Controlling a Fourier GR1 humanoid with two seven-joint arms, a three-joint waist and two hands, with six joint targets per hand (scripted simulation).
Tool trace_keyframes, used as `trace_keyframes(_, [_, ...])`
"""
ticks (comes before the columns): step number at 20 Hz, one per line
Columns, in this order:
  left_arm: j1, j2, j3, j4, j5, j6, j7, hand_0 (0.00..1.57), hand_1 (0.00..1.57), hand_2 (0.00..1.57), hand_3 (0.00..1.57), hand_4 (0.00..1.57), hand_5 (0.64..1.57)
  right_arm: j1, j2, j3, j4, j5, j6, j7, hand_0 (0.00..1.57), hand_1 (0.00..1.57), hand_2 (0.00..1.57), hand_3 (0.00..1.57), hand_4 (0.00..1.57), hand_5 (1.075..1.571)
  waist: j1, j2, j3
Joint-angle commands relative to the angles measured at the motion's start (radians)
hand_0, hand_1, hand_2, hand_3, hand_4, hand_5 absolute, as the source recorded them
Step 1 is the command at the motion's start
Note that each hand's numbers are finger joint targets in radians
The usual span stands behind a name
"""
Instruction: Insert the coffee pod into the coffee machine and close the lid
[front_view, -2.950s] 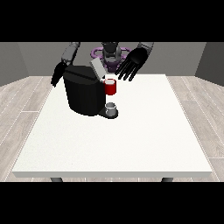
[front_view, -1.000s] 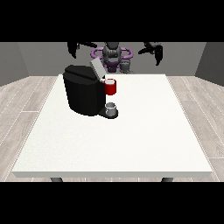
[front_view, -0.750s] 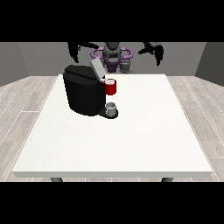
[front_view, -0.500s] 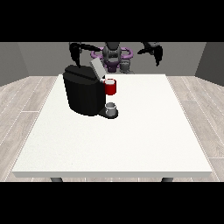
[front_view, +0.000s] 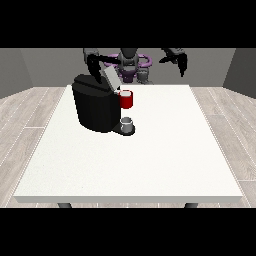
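The black coffee machine (front_view: 95, 107) stands at the table's far left. Its grey lid (front_view: 111, 78) is tilted up. A red thing at the machine (front_view: 126, 99) sits at its front, and a small grey thing (front_view: 127, 123) rests on the machine's base below it. The hand at the view's left (front_view: 93, 67) hangs just behind the machine's top, beside the raised lid, with its fingers pointing down. I cannot tell whether it touches the lid. The hand at the view's right (front_view: 178, 58) is held high above the table's far edge, fingers relaxed and holding nothing.
The white table (front_view: 150, 160) stretches wide towards the camera, on a wood-look floor. The robot's torso (front_view: 131, 67) stands behind the far edge.
The hand at the view's left has come down from shoulder height to the back of the machine beside the lid. The other hand has stayed raised.
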Motion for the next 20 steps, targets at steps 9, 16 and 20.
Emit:
trace_keyframes(9, [0.083, 0.046, -0.011, -0.114, 0.009, 0.020, 0.042, 0.00, 0.00, 0.00, 0.00, 0.35, 1.571, -0.076, -0.006, 0.032, 0.059, 0.021, 0.031, -0.031, 0.00, 0.00, 0.00, 0.00, 0.20, 1.571, -0.015, 0.039, -0.0001])
trace_keyframes(16, [0.043, 0.067, 0.017, -0.056, 0.015, 0.032, -0.014, 0.00, 0.00, 0.00, 0.00, 0.37, 1.571, -0.224, -0.009, 0.081, 0.048, 0.072, 0.022, 0.017, 0.00, 0.00, 0.00, 0.00, 0.12, 1.571, -0.007, 0.091, -0.0007])
trace_keyframes(20, [0.000, 0.075, -0.002, -0.062, 0.008, 0.019, -0.017, 0.00, 0.00, 0.00, 0.00, 0.39, 1.571, -0.278, 0.017, 0.095, 0.051, 0.103, -0.025, 0.000, 0.00, 0.00, 0.00, 0.00, 0.00, 1.571, 0.022, 0.141, -0.0007])
